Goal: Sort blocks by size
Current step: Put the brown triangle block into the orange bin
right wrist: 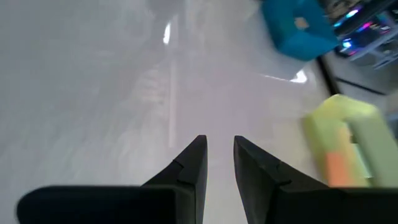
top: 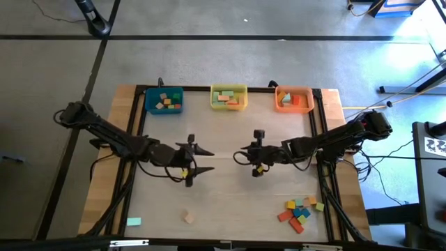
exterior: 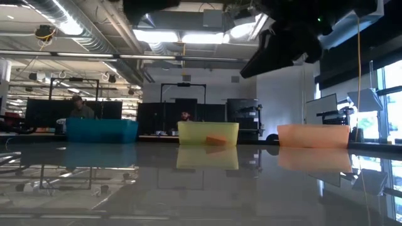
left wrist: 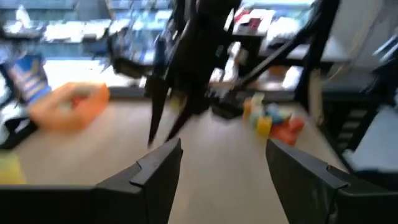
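Both arms hovering mid-table, short of the yellow plastic bin (top: 228, 97). Left gripper (top: 194, 160) standing partly open, empty. Right gripper (top: 258, 159) nearly closed, nothing visibly held. Unsorted small coloured blocks (top: 300, 211) lying heaped right of that bin, at the near edge, likely awaiting pickup.

Legible text: none in any view.
Black-and-white patterned marker card (top: 436, 146), right edge of high view: pattern only, no readable characters.
Bins, blocks, bench: no labels or numbers discernible.
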